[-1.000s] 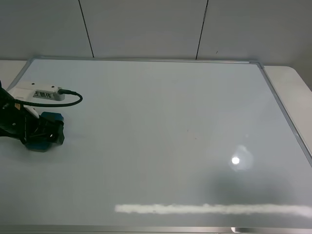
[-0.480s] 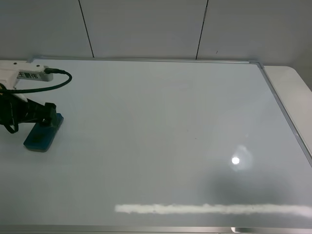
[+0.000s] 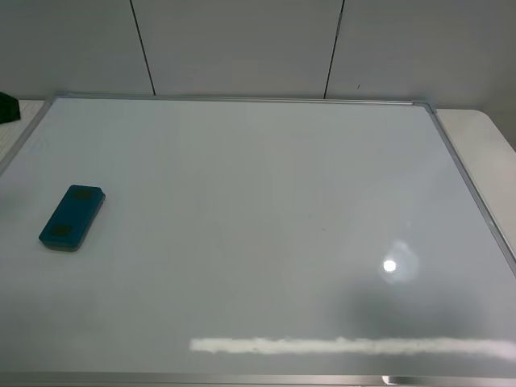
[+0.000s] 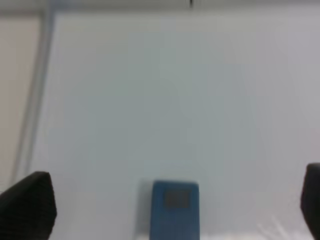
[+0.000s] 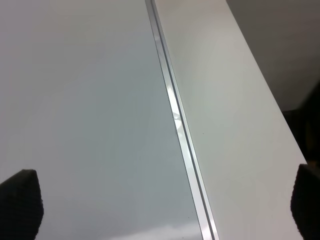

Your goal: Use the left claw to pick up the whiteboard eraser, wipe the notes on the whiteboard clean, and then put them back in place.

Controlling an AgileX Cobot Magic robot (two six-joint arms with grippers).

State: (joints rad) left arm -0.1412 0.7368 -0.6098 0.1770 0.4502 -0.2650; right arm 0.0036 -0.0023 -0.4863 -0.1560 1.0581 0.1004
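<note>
The teal-blue whiteboard eraser (image 3: pixel 72 218) lies flat on the whiteboard (image 3: pixel 258 161) near its left edge, with nothing touching it. It also shows in the left wrist view (image 4: pixel 175 207), low between the two fingertips. My left gripper (image 4: pixel 170 205) is open and empty, held above and back from the eraser. Only a dark bit of the left arm (image 3: pixel 6 106) shows at the exterior view's left edge. No black scribble shows on the board. My right gripper (image 5: pixel 162 205) is open and empty over the board's right frame (image 5: pixel 175 115).
A white glare streak (image 3: pixel 347 347) and a round light spot (image 3: pixel 389 264) lie on the board's near right part. The white table (image 5: pixel 225 100) shows beyond the silver frame on the right. A grey panelled wall stands behind.
My left gripper has let go of the eraser and pulled back to the left, almost out of the exterior view. The eraser stays flat where it was put down.
</note>
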